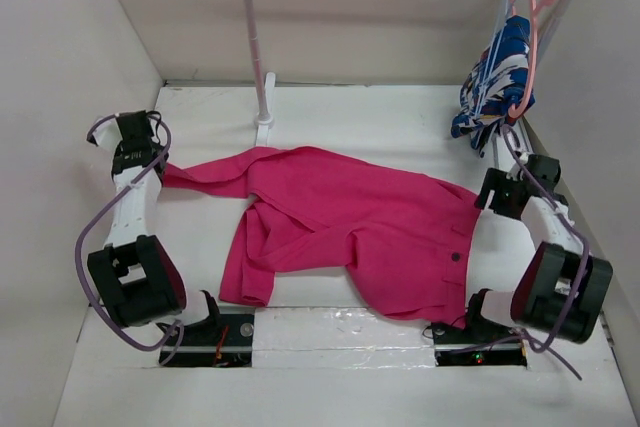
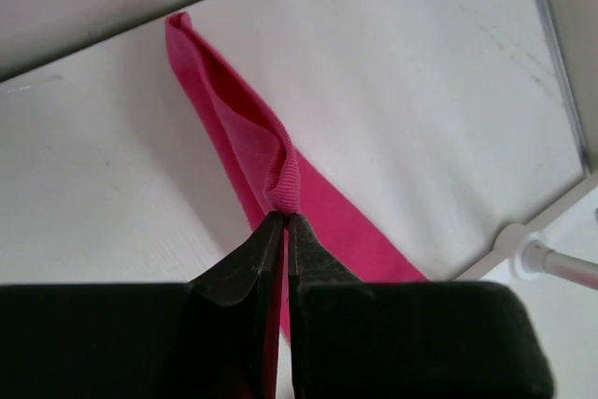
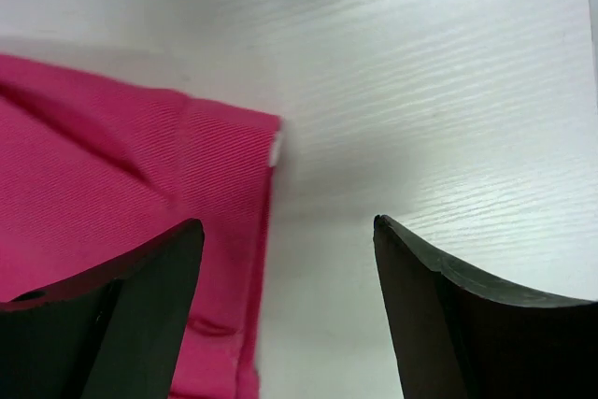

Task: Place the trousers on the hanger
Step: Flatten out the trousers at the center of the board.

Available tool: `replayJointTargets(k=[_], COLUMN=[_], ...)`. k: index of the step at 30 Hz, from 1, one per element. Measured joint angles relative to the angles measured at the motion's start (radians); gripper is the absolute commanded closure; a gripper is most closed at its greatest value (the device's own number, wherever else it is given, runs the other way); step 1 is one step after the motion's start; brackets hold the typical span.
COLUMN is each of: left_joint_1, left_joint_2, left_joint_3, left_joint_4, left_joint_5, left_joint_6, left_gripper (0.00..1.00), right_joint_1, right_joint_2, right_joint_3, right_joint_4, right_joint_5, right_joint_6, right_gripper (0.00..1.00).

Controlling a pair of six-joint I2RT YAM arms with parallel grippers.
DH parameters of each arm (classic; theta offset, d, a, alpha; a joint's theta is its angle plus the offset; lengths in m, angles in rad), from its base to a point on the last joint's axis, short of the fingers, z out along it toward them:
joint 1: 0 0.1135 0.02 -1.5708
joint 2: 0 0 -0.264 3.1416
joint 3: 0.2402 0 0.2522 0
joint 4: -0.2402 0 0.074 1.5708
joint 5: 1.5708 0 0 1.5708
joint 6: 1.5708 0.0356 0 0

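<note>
All 3 views are lit brightly and evenly. Only soft shadows are cast on the table (image 1: 400, 112), as beside the trousers (image 3: 93, 137). Faint glare is seen on the glossy front strip (image 1: 330, 322). The right wrist view is slightly blurred.

top: high above near edge, facing down over whole white table (image 1: 380, 127) | left wrist: very close, looking obliquely forward | right wrist: close, seemingly straight down | shared: magenta-pink cloth trousers (image 1: 370, 217)
</note>
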Motion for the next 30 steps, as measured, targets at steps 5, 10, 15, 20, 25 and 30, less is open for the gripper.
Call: replayJointTargets(k=[5,10,15,20,25,30], left_joint_1=[0.000,0.000,0.000,0.000,0.000,-0.001], left_joint_2=[0.007,0.005,0.002,-0.005,-0.009,-0.009], left_joint_3=[-0.003,-0.003,-0.003,-0.003,-0.003,-0.003], left_joint_4=[-0.027,-0.027,-0.027,-0.029,-0.030,-0.039], left_joint_5=[0.006,0.021,0.027,0.028,0.036,0.062], left_joint_6=[-0.005,-0.014,-0.016,-0.017,-0.018,-0.027], left_gripper=[1.00,1.00,1.00,1.00,1.00,1.00], right_joint_1=[-0.080,-0.085,-0.135,-0.222,-0.259,-0.222], right_joint_2=[0.152,0.219,0.250,0.202,0.172,0.227], right_joint_3=[-0.028,-0.046,-0.074,-0.048,0.115,0.333], right_joint_4=[0.078,0.225,0.309,0.270,0.210,0.173], right_joint_5=[-0.089,-0.248,-0.364,-0.399,-0.332,-0.186], right_joint_6=[0.004,0.026,0.087,0.125,0.166,0.166], right_gripper=[0.27,0.69,1.00,1.00,1.00,0.27])
